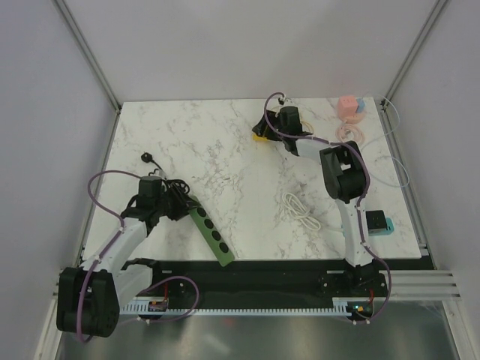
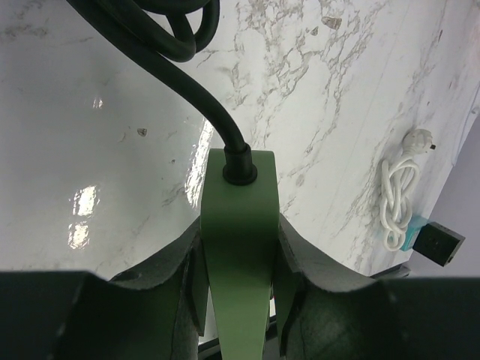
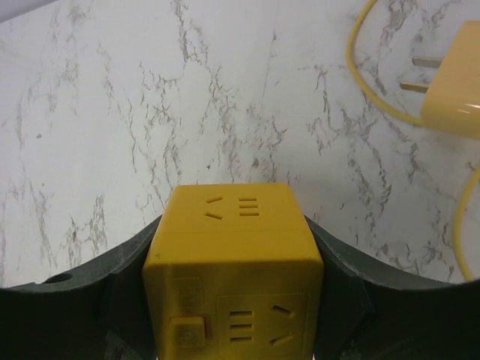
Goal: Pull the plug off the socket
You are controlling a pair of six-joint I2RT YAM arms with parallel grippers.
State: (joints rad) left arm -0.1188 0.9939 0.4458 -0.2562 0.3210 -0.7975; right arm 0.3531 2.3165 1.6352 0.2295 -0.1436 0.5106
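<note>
While each arm held a socket block fast, I saw no plug seated in either.
My left gripper pinched the cord end of the green power strip at the near left, presumably to anchor it. My right gripper squeezed the yellow cube socket far across the marble table, its visible outlets bare. The yellow plug lay nearby, prongs exposed, so I judged them separated.

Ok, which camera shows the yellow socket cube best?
Right wrist: the yellow socket cube sits large in the right gripper, slots clear. Top view shows only a yellow sliver under that gripper; left wrist shows none of it.
</note>
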